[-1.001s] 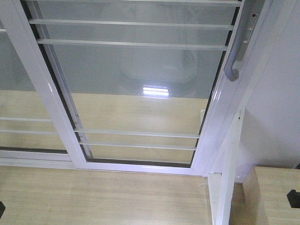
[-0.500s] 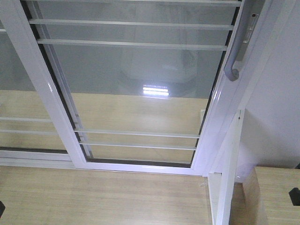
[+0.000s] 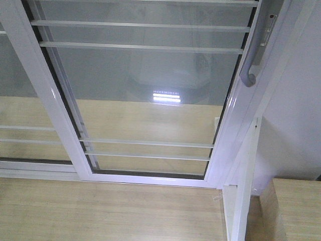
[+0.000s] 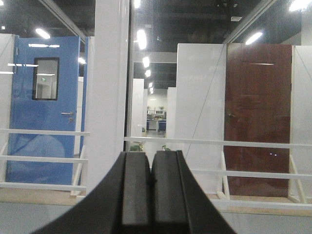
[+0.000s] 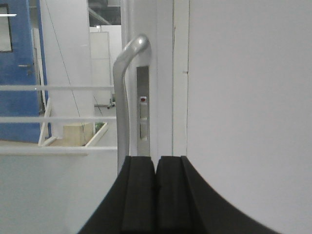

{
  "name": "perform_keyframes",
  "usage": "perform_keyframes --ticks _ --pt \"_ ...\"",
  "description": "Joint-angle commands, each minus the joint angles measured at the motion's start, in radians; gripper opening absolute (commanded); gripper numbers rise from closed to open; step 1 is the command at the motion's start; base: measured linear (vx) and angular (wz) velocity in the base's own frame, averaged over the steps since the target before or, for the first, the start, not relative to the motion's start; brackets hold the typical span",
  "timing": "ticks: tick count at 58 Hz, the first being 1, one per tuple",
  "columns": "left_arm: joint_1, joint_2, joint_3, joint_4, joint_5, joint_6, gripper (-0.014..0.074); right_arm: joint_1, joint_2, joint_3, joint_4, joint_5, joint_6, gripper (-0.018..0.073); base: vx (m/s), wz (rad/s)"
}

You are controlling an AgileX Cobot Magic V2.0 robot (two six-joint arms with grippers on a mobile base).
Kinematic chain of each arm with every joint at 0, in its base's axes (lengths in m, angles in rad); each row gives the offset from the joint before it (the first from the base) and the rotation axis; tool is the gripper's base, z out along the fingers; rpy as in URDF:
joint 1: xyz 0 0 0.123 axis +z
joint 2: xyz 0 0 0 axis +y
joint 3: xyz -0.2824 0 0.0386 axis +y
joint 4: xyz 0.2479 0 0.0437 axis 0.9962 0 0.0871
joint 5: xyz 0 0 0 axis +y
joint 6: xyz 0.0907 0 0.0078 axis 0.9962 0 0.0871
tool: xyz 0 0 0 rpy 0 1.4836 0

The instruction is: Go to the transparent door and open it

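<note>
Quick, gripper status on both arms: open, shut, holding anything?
Left gripper: shut, holding nothing.
Right gripper: shut, empty, not gripping the silver handle just ahead of it.

The transparent door (image 3: 145, 85) is clear, reflective glass in a glossy white frame (image 3: 47, 95) with smooth white bars (image 3: 140, 47). Its curved handle (image 5: 122, 97) looks like satin silver metal, beside a duller metal lock plate (image 5: 143, 107). The floor (image 3: 100, 211) shows pale, smooth wood grain; the left gripper (image 4: 150, 161) and right gripper (image 5: 156, 163) are matt black.

Even indoor light, white glare patch (image 3: 166, 96) on the transparent door (image 3: 145, 75), wrist views dimmer, slightly soft
</note>
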Motion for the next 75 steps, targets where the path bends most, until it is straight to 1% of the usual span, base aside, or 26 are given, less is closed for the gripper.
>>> perform_keyframes --ticks 1,6,9,12,16,19,24,30,35,39,43,47,52,54,62,68,75 --pt "-0.004 0.034 -0.100 0.005 0.003 -0.046 -0.0006 0.001 0.043 -0.163 -0.002 0.015 0.001 -0.0003 0.00 0.00" --pt "-0.004 0.080 -0.227 0.018 0.148 -0.037 -0.0006 0.001 0.098 -0.272 -0.002 0.100 -0.012 -0.0003 0.00 0.00" --pt "-0.004 0.123 -0.295 0.049 0.202 -0.037 -0.0006 0.001 0.152 -0.336 -0.005 0.133 -0.020 -0.0003 0.00 0.00" --pt "-0.004 0.176 -0.355 0.085 0.229 -0.038 -0.0006 0.001 0.205 -0.378 -0.006 0.130 -0.021 -0.0003 0.00 0.00" --pt "-0.004 0.258 -0.413 0.119 0.227 -0.038 -0.0006 0.001 0.282 -0.396 -0.009 0.097 -0.022 -0.0003 0.00 0.00" --pt "-0.004 0.323 -0.440 0.133 0.204 -0.038 -0.0006 0.001 0.336 -0.396 -0.019 0.070 -0.023 -0.0003 0.00 0.00" --pt "-0.004 0.408 -0.441 0.128 0.149 -0.042 -0.0003 0.001 0.422 -0.396 -0.017 0.040 -0.019 0.0000 0.00 0.00" --pt "-0.004 0.482 -0.442 0.124 0.153 -0.042 0.0004 0.001 0.509 -0.397 -0.030 0.040 -0.028 0.0015 0.00 0.00" --pt "-0.004 0.532 -0.442 0.121 0.146 -0.043 0.0018 0.001 0.557 -0.397 -0.036 0.040 -0.041 0.0053 0.00 0.00" --pt "-0.004 0.562 -0.442 0.100 0.140 -0.064 0.0035 0.001 0.593 -0.397 -0.033 0.031 -0.041 0.0099 0.00 0.00" --pt "-0.004 0.591 -0.442 0.068 0.140 -0.088 0.0065 0.001 0.621 -0.397 -0.029 0.019 -0.041 0.0157 0.00 0.00" --pt "-0.004 0.619 -0.442 0.055 0.141 -0.095 0.0105 0.001 0.641 -0.397 -0.021 0.014 -0.034 0.0211 0.00 0.00" --pt "-0.004 0.648 -0.442 0.046 0.142 -0.094 0.0181 0.001 0.668 -0.397 0.007 0.018 -0.004 0.0260 0.00 0.00" --pt "-0.004 0.659 -0.442 0.046 0.138 -0.094 0.0225 0.001 0.683 -0.397 0.030 0.021 0.013 0.0276 0.00 0.00" --pt "-0.004 0.687 -0.442 0.047 0.124 -0.094 0.0360 0.001 0.736 -0.397 0.030 0.021 0.015 0.0313 0.00 0.00" --pt "-0.004 0.695 -0.442 0.047 0.126 -0.093 0.0409 0.001 0.778 -0.397 0.020 0.021 -0.015 0.0340 0.00 0.00" --pt "-0.004 0.695 -0.442 0.048 0.129 -0.093 0.0413 0.001 0.831 -0.400 0.020 0.001 -0.018 0.0378 0.00 0.00"
